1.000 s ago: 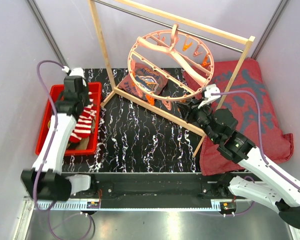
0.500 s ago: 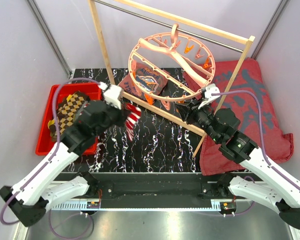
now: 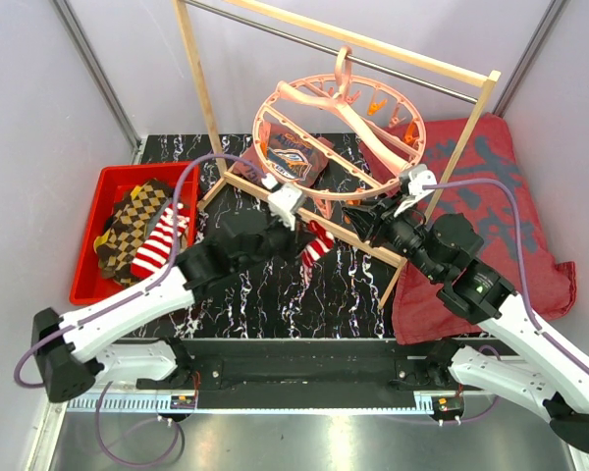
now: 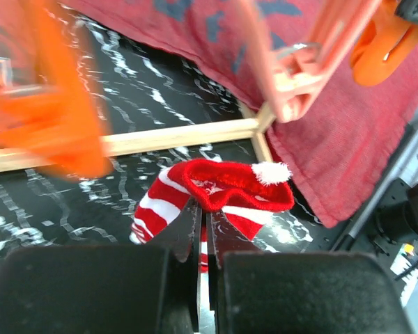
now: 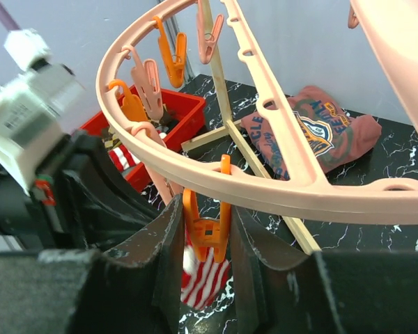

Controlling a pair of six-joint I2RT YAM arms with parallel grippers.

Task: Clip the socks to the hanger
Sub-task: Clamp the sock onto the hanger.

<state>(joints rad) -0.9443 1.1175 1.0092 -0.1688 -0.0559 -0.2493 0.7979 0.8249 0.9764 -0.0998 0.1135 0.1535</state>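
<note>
Since a sec ago the left arm has swung from the red bin to centre, bringing the red-white striped sock just below the hanger, near the right jaws. Other socks lie in the bin.

Left wrist: left jaws pinched fully shut on that sock, which dangles over the worktop.

Right wrist: right jaws partly closed, squeezing an orange clip on the hanger rim, with the sock right beneath it.

So pick-up's done. I reckon next is feeding the sock's edge up into that clip, w/ the right jaws keeping it open.
</note>
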